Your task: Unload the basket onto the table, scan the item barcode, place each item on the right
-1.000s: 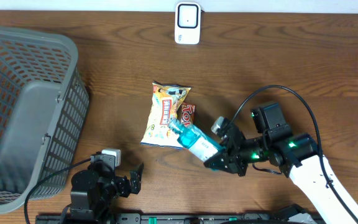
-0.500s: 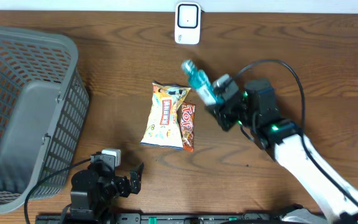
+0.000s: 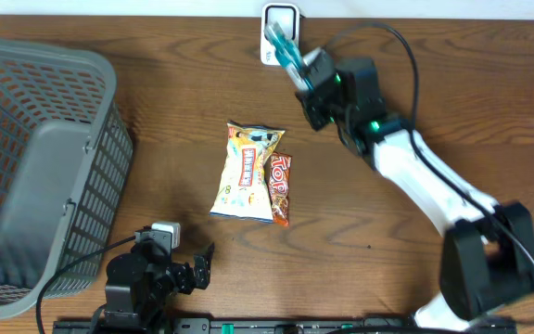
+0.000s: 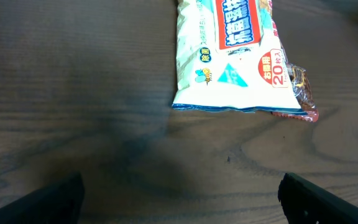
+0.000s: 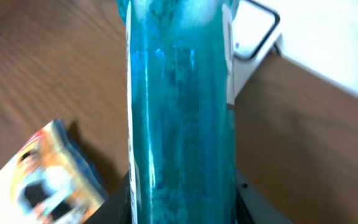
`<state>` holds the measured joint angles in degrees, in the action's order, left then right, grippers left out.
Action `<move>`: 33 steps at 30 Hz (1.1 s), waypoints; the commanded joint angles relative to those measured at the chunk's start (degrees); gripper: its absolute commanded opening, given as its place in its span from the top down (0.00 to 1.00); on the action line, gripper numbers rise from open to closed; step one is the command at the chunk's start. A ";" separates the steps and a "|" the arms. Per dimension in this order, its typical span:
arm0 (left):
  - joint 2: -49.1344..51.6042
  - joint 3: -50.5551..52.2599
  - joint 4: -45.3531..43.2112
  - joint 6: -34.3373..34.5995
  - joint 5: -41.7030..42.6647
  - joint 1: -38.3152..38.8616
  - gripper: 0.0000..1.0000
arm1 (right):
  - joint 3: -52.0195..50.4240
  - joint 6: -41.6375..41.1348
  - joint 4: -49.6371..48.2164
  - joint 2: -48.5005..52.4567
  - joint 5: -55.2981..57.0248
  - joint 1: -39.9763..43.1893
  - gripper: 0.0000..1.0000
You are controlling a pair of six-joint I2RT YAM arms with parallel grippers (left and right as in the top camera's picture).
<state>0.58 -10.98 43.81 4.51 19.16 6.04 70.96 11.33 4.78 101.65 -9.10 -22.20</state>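
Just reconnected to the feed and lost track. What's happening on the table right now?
The right gripper is clamped on a blue bottle and holds it up at the white scanner by the far edge of the table, with the bottle overlapping the scanner in the overhead view. The left gripper is open and holds nothing, low at the near edge. A yellow and white pack of wipes and a red snack bar lie mid-table, and the grey basket sits to the left.

Dark wood-grain table (image 3: pixel 156 93), white strip (image 3: pixel 109 6) along far edge
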 commanded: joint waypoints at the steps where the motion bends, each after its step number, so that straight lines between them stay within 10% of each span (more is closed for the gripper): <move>1: -0.35 0.15 2.60 -0.11 0.24 -0.24 0.00 | 9.07 7.89 0.83 6.78 3.85 -0.35 0.98; 16: -0.35 0.15 2.60 -0.09 0.24 -0.24 0.00 | 35.56 26.47 -9.75 32.54 27.28 -0.50 0.95; 33: -0.35 0.15 2.60 -0.09 0.24 -0.24 0.00 | 38.21 37.59 -20.63 36.20 40.13 -2.78 0.98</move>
<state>0.58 -10.98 43.81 4.51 19.16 6.04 106.34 45.78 -14.72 139.26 25.32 -25.02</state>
